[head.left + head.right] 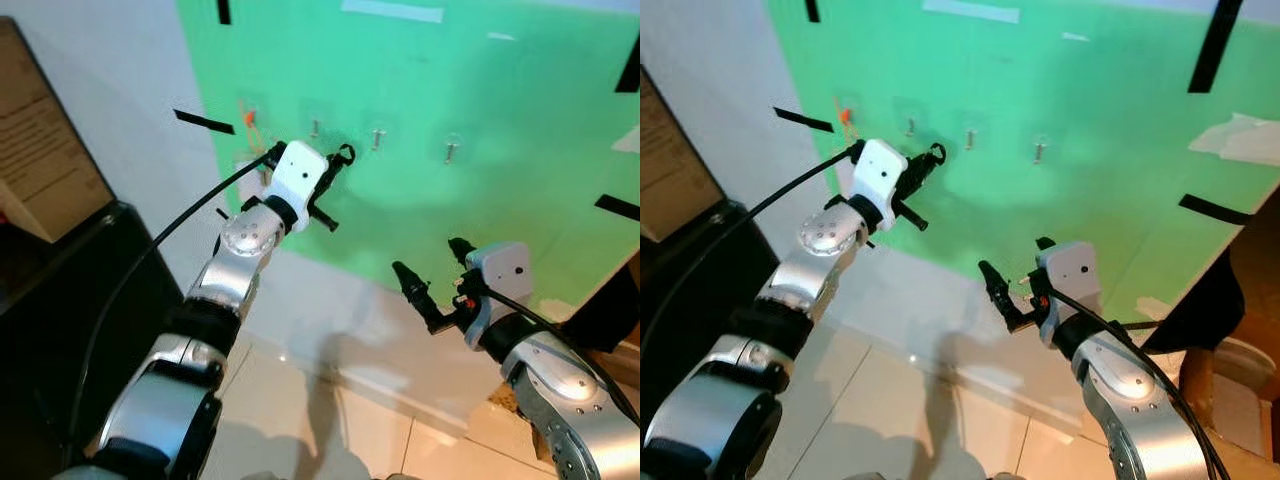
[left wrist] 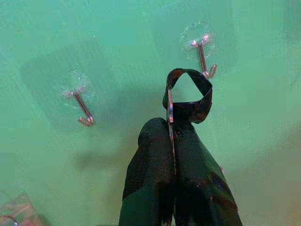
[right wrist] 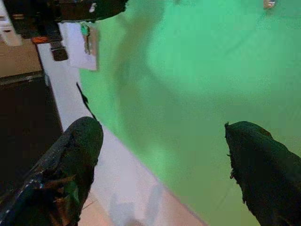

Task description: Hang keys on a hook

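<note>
Clearly the hanging is not yet done: the left gripper (image 2: 175, 141) has its two black fingers pressed together on a black strap loop (image 2: 188, 96), presumably the key fob, though the keys themselves cannot be made out. It holds the loop up against the green board (image 1: 500, 150), just beside a small metal hook (image 2: 204, 54) but not over it. Another hook (image 2: 81, 101) stands empty to one side, and one more hook is on the board to the right. What is left, as I judge it, is to slip the loop over the hook's tip and let go. Lower and to the right, the right gripper (image 1: 432, 275) hangs with its fingers spread wide, holding nothing. No brand or lettering can be read; the brown sheet (image 1: 45, 150) at far left carries print too blurred to make out.
</note>
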`<state>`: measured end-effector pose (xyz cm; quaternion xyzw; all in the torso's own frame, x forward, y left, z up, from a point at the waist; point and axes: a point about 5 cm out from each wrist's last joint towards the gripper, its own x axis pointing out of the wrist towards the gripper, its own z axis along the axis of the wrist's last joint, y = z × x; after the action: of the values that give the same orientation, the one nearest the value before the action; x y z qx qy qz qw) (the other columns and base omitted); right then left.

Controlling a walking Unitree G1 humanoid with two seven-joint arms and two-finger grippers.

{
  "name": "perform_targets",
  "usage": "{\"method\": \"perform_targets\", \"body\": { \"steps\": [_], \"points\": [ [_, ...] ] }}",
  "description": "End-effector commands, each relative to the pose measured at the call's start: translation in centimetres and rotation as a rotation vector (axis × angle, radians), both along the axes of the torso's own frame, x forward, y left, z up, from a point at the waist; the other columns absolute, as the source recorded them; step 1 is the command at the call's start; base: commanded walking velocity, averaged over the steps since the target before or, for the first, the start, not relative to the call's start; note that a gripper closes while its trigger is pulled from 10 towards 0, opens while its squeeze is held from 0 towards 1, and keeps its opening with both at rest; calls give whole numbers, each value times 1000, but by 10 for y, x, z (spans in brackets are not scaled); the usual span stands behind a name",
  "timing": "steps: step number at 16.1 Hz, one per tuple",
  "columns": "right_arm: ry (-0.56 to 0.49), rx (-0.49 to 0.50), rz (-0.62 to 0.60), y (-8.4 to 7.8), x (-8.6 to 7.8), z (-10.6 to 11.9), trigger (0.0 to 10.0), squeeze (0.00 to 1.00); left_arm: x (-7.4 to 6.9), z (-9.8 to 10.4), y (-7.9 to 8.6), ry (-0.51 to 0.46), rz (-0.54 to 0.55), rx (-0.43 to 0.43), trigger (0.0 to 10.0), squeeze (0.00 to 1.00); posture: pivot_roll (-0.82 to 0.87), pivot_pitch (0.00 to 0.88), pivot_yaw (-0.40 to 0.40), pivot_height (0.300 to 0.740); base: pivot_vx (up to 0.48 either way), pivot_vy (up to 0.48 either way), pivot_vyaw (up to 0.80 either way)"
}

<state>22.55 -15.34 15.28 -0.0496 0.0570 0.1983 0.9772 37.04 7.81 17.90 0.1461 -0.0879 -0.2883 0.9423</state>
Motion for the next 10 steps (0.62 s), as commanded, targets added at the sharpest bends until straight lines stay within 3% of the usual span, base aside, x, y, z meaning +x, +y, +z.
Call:
{"method": "perform_targets", "body": {
  "steps": [1, 5, 10],
  "points": [
    [3, 2, 35, 4, -2, 4, 10000, 0, 4, 2, -5, -3, -12, 11, 10000, 0, -164, 0, 50, 740, 0, 0, 0],
    [8, -6, 53, 4, -3, 6, 10000, 0, 7, 12, -23, -34, -74, 0, 10000, 0, -177, 0, 46, 740, 0, 0, 0],
    [16, -15, 67, 4, -4, 8, 10000, 0, 11, 16, -32, -57, -74, 42, 10000, 0, -186, 0, 42, 740, 0, 0, 0]
  ]
}}
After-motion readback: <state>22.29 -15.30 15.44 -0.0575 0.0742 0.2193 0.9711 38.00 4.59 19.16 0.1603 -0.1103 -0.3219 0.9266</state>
